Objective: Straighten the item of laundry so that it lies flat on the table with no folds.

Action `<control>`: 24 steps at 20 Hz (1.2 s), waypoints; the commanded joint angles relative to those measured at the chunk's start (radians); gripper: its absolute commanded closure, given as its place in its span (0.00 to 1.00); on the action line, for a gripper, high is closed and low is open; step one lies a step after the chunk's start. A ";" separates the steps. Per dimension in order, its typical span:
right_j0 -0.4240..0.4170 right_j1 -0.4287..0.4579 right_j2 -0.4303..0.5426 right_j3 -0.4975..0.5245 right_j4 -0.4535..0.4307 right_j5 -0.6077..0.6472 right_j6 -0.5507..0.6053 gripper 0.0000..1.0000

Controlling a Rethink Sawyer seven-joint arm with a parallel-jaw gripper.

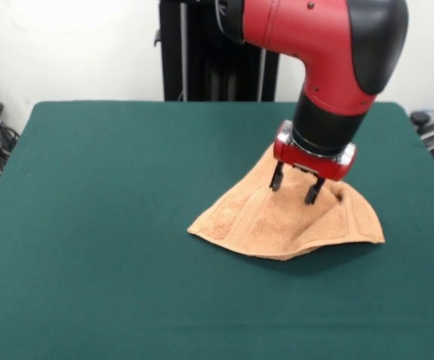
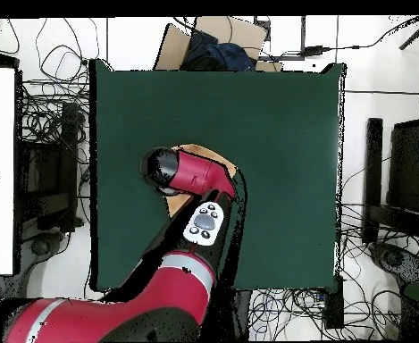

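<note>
My fingers (image 1: 296,187) are spread, tips down on the peach terry towel (image 1: 277,217), pinching nothing that I can confirm. The towel lies bunched on the green bench (image 1: 112,225), fanning out left of and below the fingers to a pointed left corner, with a creased hump just right of them. I judge the straightening barely under way: folds remain. Overhead, my own arm (image 2: 190,223) hides most of the towel; cables and other clutter surround the bench.
</note>
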 commanded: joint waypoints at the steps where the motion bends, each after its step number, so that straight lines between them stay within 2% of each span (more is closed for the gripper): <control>1: 0.014 0.117 0.047 -0.153 0.018 0.102 0.242 0.00; 3: 0.004 0.148 0.051 -0.209 0.017 0.155 0.235 0.00; 6: 0.004 0.159 0.048 -0.224 0.014 0.161 0.234 0.00; 24: 0.009 0.118 0.066 -0.129 0.028 0.099 0.244 0.00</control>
